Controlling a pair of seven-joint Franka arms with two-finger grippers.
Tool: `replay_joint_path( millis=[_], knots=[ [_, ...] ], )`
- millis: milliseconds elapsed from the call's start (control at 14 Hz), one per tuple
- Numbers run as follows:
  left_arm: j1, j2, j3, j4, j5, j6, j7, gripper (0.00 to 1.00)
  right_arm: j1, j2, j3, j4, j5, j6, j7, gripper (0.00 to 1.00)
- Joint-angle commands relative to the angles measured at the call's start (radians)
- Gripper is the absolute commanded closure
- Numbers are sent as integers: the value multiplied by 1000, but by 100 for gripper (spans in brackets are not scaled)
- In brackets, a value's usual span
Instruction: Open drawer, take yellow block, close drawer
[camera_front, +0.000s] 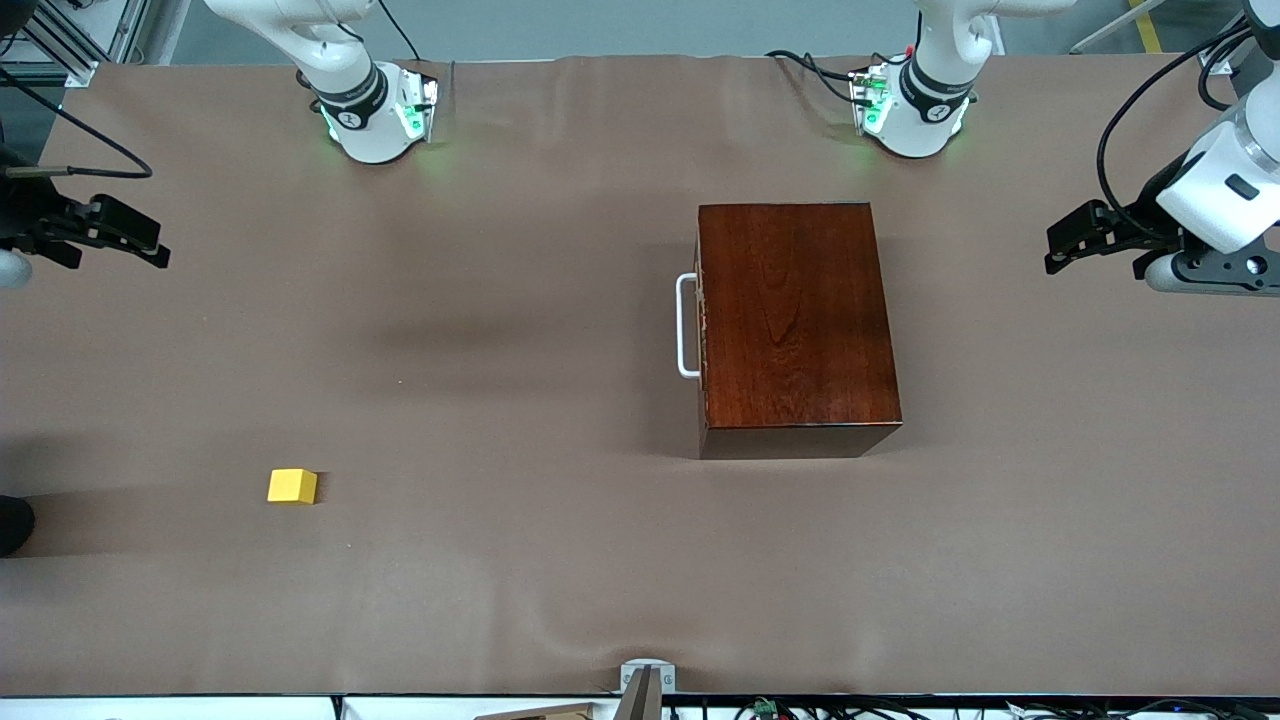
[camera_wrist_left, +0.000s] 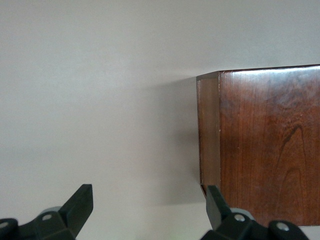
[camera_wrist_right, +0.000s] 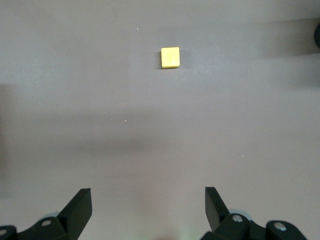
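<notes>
On the bench (camera_front: 500, 600), brown-covered, stock as follows, with clock directions read on the front view's face.

Item 1: the drawer (camera_front: 703, 325), fully shut in its glossy mahogany box (camera_front: 795, 315). The box sits toward the left arm's end of the bench, at about 2 o'clock from the bench's middle. The drawer's white U-shaped handle (camera_front: 686, 325) faces 9 o'clock, toward the right arm's end. The left wrist view shows a corner and the polished top of the box (camera_wrist_left: 265, 145).

Item 2: the yellow block (camera_front: 292, 486), a small cube lying on the bare bench surface, outside the drawer. It lies at about 8 o'clock from the box, well apart from it, nearer to the front camera and toward the right arm's end. It also shows in the right wrist view (camera_wrist_right: 170, 57), alone on the cover.

Item 3: left claw (camera_front: 1065, 240), empty, fingers (camera_wrist_left: 80, 205) spread wide, held over the bench edge at 3 o'clock from the box, well apart from it. The arm waits.

Item 4: right claw (camera_front: 145, 240), empty, fingers (camera_wrist_right: 82, 205) spread wide, held over the bench edge at about 11 o'clock from the yellow block, well apart from it. The arm waits.
</notes>
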Motion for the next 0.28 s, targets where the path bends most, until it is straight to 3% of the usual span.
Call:
replay_joint_path(
  millis=[0, 214],
  knots=[
    [-3, -11, 1, -7, -4, 11, 10, 0, -2, 0, 2, 14, 9, 10, 3, 0],
    [-3, -11, 1, -7, 2, 11, 8, 0, 5, 0, 4, 14, 9, 10, 5, 0]
  ],
)
